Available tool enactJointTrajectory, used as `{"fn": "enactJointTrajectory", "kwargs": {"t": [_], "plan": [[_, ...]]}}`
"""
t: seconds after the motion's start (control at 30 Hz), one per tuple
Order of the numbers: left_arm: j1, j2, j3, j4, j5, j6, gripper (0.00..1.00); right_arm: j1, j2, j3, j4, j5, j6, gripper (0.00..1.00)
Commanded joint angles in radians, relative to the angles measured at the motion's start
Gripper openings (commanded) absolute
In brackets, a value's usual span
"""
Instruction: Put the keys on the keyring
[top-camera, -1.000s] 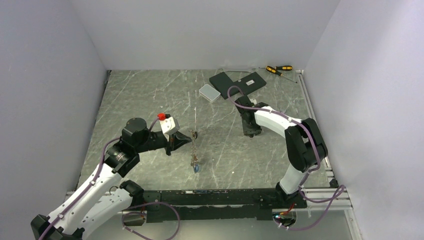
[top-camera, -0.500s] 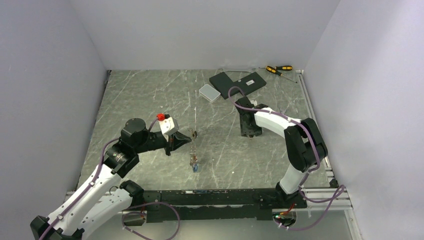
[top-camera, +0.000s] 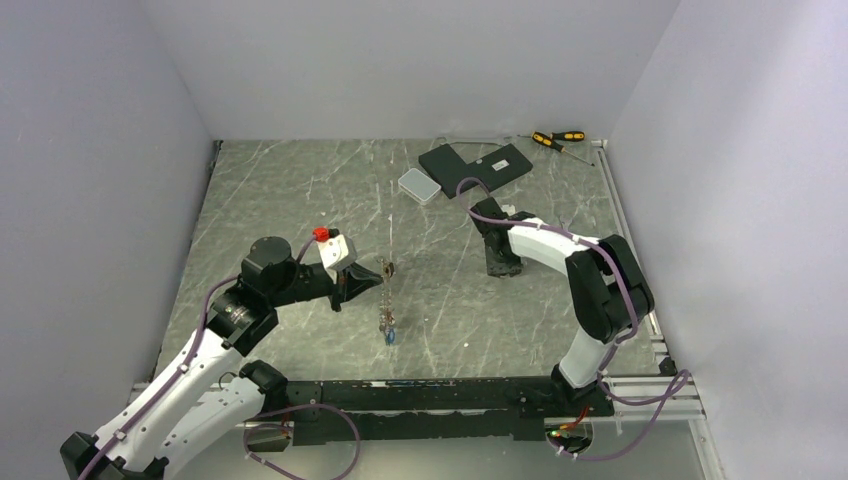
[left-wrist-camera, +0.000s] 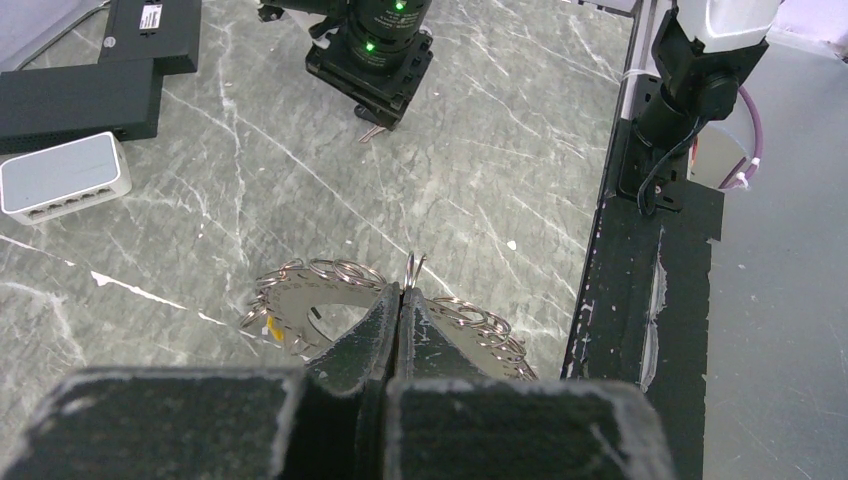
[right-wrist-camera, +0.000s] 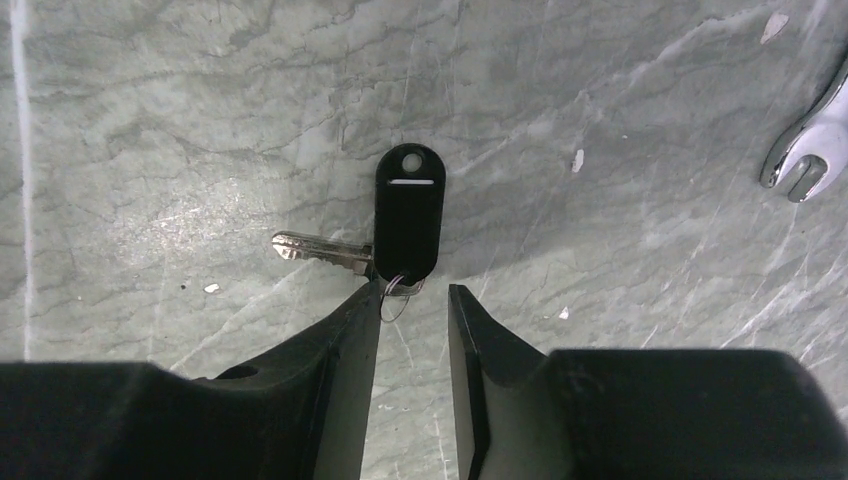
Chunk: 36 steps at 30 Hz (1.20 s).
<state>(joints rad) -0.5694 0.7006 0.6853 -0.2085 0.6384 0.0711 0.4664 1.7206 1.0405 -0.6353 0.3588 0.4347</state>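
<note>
Hanging edge-on to the top camera, the keyring (top-camera: 387, 290) reads only as a thin line beside the left gripper (top-camera: 370, 279). The keys (top-camera: 390, 335) at its nearer end are a bluish speck, too small to count. In the left wrist view the gripper's fingers are pressed together on the ring's rim and cover part of the flat silver disc. Small split rings fringe what shows on either side.

The right gripper (right-wrist-camera: 412, 310) points down at the table (right-wrist-camera: 150, 120), jaws apart with nothing between them. Just beyond the tips lies a silver key (right-wrist-camera: 315, 248) with a black tag (right-wrist-camera: 407, 215) covering its head. Whether one fingertip touches the tag's thin wire loop is unclear.

A wrench (right-wrist-camera: 805, 150) is cut off by the right edge of that view. Bare marble separates key and keyring. A white box (top-camera: 419, 185) and black boxes (top-camera: 480, 163) sit toward the far wall, well apart from both.
</note>
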Motion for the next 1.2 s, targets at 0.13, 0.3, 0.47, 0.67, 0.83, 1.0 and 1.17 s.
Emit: {"fn": "enactJointTrajectory", "kwargs": {"t": [0.13,0.3,0.47,0.67,0.83,1.0,1.17], "plan": [[-0.004,-0.021,0.045,0.049,0.009,0.025,0.00,0.003,0.001,-0.009,0.037,0.031,0.002,0.27],[-0.004,-0.020,0.045,0.049,0.007,0.025,0.00,0.002,0.002,-0.005,0.033,0.043,-0.005,0.17],[-0.004,-0.017,0.045,0.047,0.006,0.028,0.00,0.003,0.000,-0.001,0.028,0.055,-0.015,0.03],[-0.004,-0.014,0.045,0.046,0.003,0.029,0.00,0.002,-0.017,0.001,0.010,0.075,-0.025,0.00],[-0.004,-0.009,0.045,0.044,0.000,0.031,0.00,0.003,-0.049,-0.010,0.013,0.065,-0.031,0.15],[-0.004,-0.007,0.046,0.042,-0.004,0.034,0.00,0.002,-0.064,-0.013,0.007,0.059,-0.031,0.16],[-0.004,-0.007,0.045,0.041,-0.008,0.035,0.00,0.003,-0.077,-0.031,0.010,0.052,-0.030,0.16]]}}
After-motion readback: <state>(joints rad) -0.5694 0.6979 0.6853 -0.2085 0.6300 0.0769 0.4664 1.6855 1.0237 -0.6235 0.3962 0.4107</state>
